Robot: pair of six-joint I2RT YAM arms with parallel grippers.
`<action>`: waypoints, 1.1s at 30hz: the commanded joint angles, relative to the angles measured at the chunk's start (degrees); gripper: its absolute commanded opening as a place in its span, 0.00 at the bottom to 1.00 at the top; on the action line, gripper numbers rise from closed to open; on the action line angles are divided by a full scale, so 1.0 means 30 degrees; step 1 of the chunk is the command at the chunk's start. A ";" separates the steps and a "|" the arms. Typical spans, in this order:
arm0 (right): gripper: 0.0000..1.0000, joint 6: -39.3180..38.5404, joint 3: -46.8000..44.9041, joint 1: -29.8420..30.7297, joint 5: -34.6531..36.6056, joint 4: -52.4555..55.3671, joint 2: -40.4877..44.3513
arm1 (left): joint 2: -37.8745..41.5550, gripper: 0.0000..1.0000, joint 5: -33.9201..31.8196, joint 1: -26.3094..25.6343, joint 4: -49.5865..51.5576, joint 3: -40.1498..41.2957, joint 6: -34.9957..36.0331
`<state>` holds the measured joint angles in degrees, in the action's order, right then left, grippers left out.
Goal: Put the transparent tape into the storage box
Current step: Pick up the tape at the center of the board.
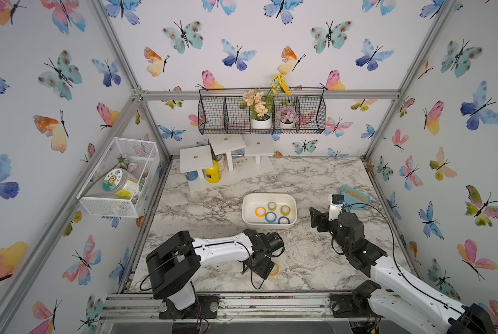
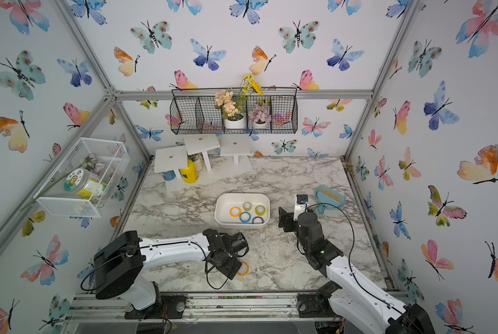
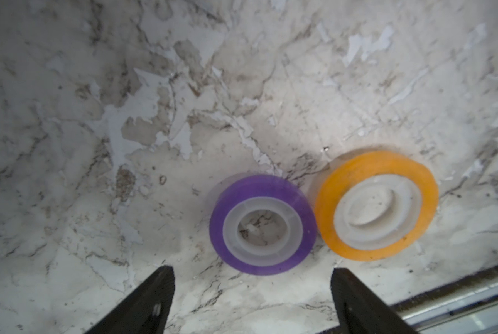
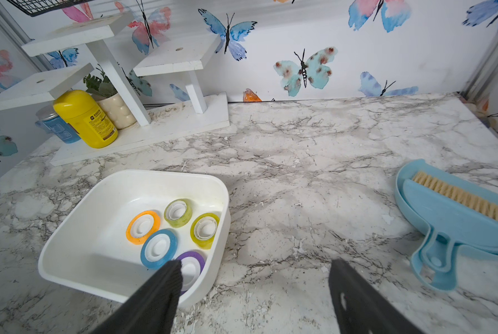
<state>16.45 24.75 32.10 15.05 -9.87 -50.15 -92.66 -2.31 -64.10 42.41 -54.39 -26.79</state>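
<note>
Over the marble table (image 3: pixel 97 144), the left gripper (image 3: pixel 252 289) hangs spread and empty beside a purple tape roll (image 3: pixel 262 225) touching an orange tape roll (image 3: pixel 376 205); the right gripper (image 4: pixel 255 286) gapes empty.

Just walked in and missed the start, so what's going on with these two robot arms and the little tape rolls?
The arms are collecting tape rolls into the white storage box. Five rolls lie inside it: orange, blue, purple and two yellow-green. The left tool hangs open above the marble table, with a purple roll and an orange roll lying side by side just ahead of it. The right tool is open and empty beside the box.
</note>
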 commanded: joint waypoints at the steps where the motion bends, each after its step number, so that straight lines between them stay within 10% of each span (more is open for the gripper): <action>1: 0.84 0.0113 0.0057 -0.0062 0.0492 -0.0283 -0.0013 | 0.0490 0.90 -0.0220 0.0008 0.0579 0.0389 0.0020; 33: 0.85 0.0113 -0.0048 -0.0064 0.0550 -0.0226 0.0281 | -0.1962 0.69 0.1100 0.1002 -0.1087 -0.0446 0.1874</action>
<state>16.45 24.75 32.12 15.09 -9.89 -50.00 -97.51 -0.95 -61.54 39.24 -56.40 -22.11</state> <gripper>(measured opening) 0.845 0.697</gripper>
